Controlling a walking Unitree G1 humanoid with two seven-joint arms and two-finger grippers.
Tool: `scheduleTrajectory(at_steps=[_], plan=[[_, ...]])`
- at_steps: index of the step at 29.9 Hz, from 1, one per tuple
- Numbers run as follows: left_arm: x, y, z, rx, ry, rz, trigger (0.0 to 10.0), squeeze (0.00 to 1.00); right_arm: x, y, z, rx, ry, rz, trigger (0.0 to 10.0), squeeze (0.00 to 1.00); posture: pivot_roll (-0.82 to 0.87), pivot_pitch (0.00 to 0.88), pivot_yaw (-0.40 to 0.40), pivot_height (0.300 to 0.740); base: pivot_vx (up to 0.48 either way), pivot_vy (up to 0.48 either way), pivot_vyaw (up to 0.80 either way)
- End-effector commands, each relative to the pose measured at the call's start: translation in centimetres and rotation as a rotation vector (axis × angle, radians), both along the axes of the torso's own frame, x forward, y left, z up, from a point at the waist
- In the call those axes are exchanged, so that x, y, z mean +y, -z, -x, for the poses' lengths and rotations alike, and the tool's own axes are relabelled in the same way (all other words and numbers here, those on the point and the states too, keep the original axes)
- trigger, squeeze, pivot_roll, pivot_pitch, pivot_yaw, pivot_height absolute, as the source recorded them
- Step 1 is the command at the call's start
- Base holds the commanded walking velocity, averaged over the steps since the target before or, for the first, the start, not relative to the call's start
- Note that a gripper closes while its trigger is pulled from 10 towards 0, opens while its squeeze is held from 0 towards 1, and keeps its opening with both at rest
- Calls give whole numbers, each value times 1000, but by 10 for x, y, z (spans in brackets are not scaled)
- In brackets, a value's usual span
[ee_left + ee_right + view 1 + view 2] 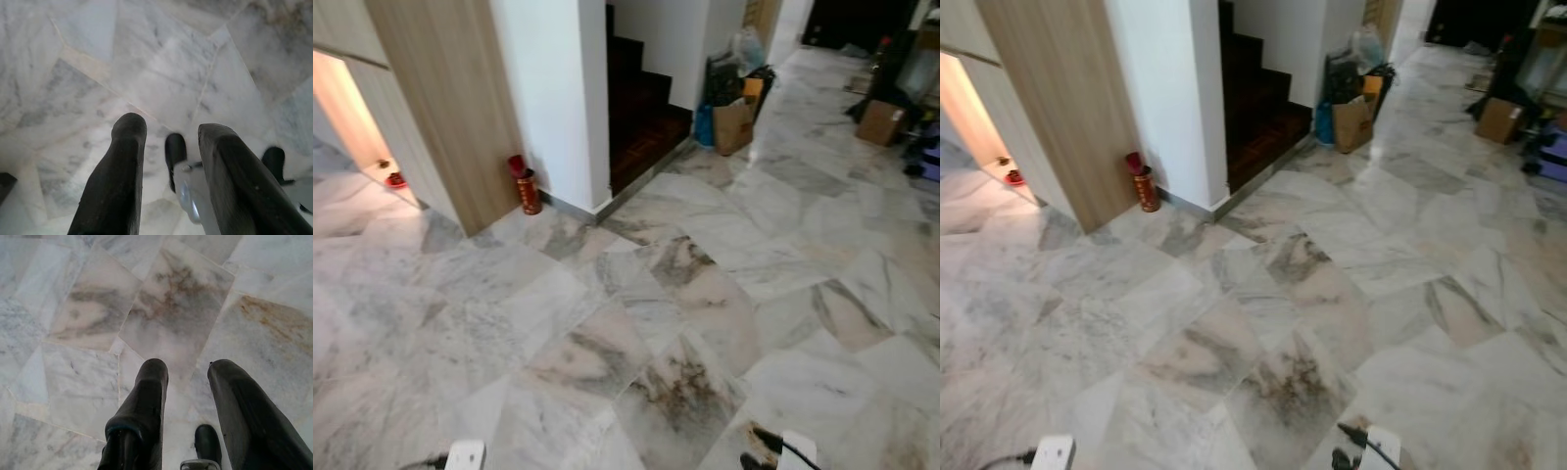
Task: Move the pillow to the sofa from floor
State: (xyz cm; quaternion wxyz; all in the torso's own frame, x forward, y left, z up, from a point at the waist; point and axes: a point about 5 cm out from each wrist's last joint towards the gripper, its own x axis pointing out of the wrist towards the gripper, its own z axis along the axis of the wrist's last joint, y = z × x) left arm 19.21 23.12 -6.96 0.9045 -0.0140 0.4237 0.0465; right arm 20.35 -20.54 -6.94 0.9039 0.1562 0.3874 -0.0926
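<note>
I am looking down at a floor of white and grey marble tiles [685, 294]. Both arms hang at my sides, their white wrist parts at the bottom edge of the left eye view [465, 455] [798, 450]. My left gripper [172, 126] points down at the floor, open, with nothing between its black fingers. My right gripper [190, 364] also hangs over bare tiles, open and holding nothing. My black feet [175, 152] [208, 443] show beyond the fingers.
A wood-panelled wall [440, 98] and a white pillar [553, 88] stand ahead on the left, with a red-brown canister [527, 188] at their foot. Dark stairs [641, 108] rise behind the pillar. Bags and a paper bag [732, 122] sit beside them. A cardboard box [881, 122] lies far right.
</note>
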Motion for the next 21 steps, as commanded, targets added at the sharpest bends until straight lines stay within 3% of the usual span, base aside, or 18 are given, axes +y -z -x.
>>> scheduleTrajectory(at_steps=[1,4,11,21], plan=[[1,5,9,34,-2,-4,10000,0,1,5,9,29,22,-9,10000,0,10,65,31,740,0,0,0],[-9,6,8,34,105,-23,10000,0,5,5,8,34,-21,-4,10000,0,6,64,30,740,0,0,0],[-13,6,6,37,124,-28,10000,0,9,4,5,19,-68,-1,10000,0,2,63,26,740,0,0,0],[-19,12,15,72,123,-9,10000,0,12,4,5,8,-105,-10,10000,0,-9,69,12,740,0,0,800]])
